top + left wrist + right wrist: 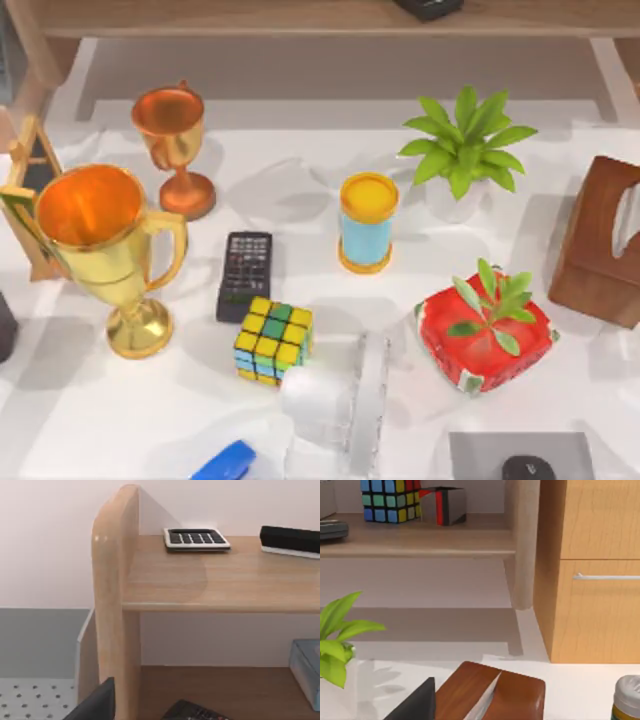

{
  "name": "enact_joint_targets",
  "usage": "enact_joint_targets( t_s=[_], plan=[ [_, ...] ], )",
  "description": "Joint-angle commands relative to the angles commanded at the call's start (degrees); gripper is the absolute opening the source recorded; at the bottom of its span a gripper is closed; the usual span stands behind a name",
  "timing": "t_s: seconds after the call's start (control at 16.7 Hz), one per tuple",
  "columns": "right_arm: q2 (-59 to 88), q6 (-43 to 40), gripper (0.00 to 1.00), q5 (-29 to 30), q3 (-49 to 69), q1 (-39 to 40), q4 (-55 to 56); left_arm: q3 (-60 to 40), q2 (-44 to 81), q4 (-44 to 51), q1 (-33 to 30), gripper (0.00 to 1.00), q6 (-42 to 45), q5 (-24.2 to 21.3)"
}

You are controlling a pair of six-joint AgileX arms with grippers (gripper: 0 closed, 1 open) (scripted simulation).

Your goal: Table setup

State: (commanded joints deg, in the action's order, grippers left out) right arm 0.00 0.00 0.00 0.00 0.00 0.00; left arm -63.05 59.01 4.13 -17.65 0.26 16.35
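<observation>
On the white table (150, 420) stand a large gold trophy (100, 250) at the left and a smaller copper trophy (175, 145) behind it. A black remote (245, 275) lies in the middle beside a colour cube (273, 341). A blue cup with a yellow rim (367, 222) stands at the centre. To the right are a potted plant (465, 150) and a red box with a sprig on top (485, 330). A dark part of my left gripper (97, 705) and of my right gripper (417, 702) shows at the edge of each wrist view.
A wooden tissue box (605, 240) stands at the right edge and a small easel (30, 190) at the left. A blue object (225, 462), a translucent white block (335, 400) and a grey pad (480, 450) lie at the front. A shelf (225, 580) holds a calculator (196, 538). A wooden drawer cabinet (600, 575) stands behind.
</observation>
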Motion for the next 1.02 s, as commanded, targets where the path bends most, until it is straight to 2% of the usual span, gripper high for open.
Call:
enact_joint_targets(
  t_s=[0.36,0.6,0.78,1.02],
  plan=[
    [0.0,0.0,1.0,0.0,0.0,0.0,0.0,-36.4,33.5,2.3,-9.4,1.0,0.2,8.8],
    [0.0,0.0,1.0,0.0,0.0,0.0,0.0,-54.7,50.3,3.4,-14.1,1.0,0.3,13.2],
    [0.0,0.0,1.0,0.0,0.0,0.0,0.0,-62.9,57.7,3.9,-16.2,1.0,0.3,15.2],
    [0.0,0.0,1.0,0.0,0.0,0.0,0.0,-65.7,60.2,4.2,-17.0,1.0,0.4,16.0]
  ],
)
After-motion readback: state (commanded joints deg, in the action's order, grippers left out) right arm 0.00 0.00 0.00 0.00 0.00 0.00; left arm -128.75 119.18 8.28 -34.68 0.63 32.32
